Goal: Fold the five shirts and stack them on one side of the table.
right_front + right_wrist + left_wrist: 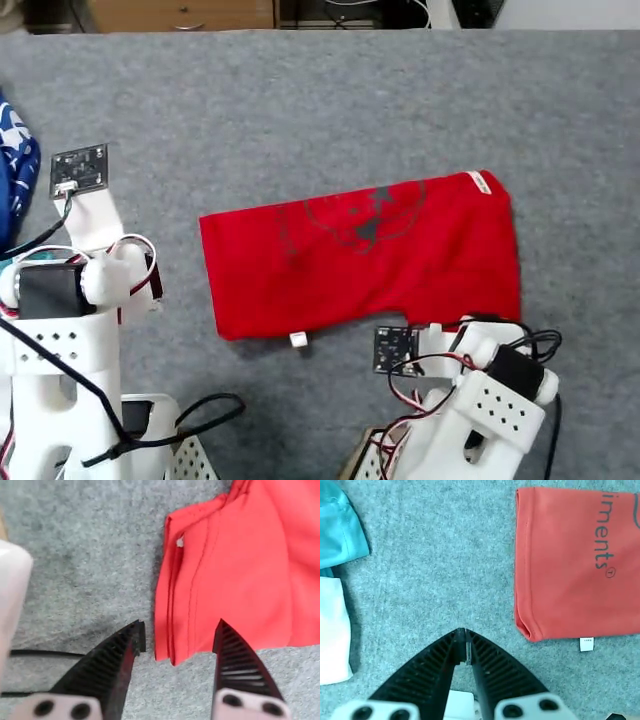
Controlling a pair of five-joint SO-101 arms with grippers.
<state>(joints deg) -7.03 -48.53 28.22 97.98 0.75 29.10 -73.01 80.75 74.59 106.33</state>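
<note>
Though teal shirt (340, 530) and white shirt (332, 630) are cut off in left wrist view, left gripper (465, 634) sits closed; right gripper (180, 625) part open, red shirt (235, 570) corner between jaws.

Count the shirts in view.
4. The red shirt lies mid-table; a blue patterned shirt is at the high view's left edge; a teal shirt and a white shirt lie side by side, apart from the red one. Others may be hidden.

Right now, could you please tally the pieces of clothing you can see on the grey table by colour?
Red printed shirt: 1
Teal plain garment: 1
White plain garment: 1
Dark blue patterned garment: 1
Total: 4
</note>
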